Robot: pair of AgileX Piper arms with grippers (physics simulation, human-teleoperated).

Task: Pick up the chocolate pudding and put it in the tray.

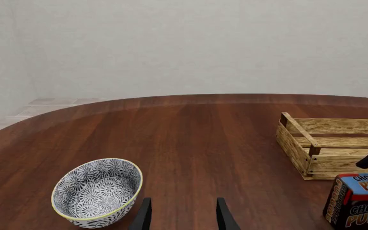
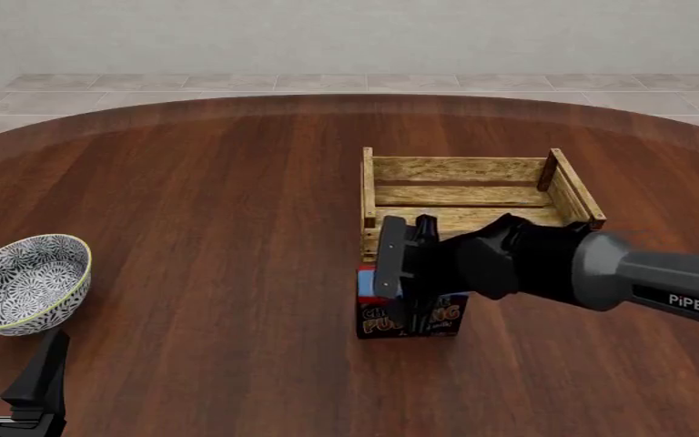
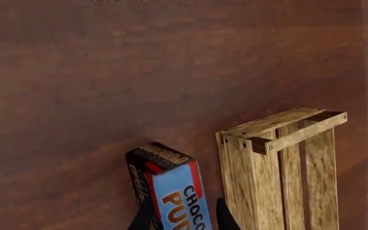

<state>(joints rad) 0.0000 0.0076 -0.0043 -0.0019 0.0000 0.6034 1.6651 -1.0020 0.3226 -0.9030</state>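
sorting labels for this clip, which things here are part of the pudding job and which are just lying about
Part of the job:
chocolate pudding
tray
right gripper, jaws either side of the pudding

Just lying about:
patterned bowl
left gripper, open, holding nothing

Table (image 2: 204, 228): round-edged top of dark reddish-brown wood, grain running away from the camera, with a soft sheen.
Floor (image 2: 325, 82): pale beige square tiles, seen in a strip just beyond the table's far edge.
Wall (image 2: 349, 32): plain off-white, lightly mottled, rising behind the floor strip past the table.
Light: even and diffuse; faint shadows on the table.
Bowl (image 2: 22, 282): black-white patterned, yellow rim, near the table's left edge.
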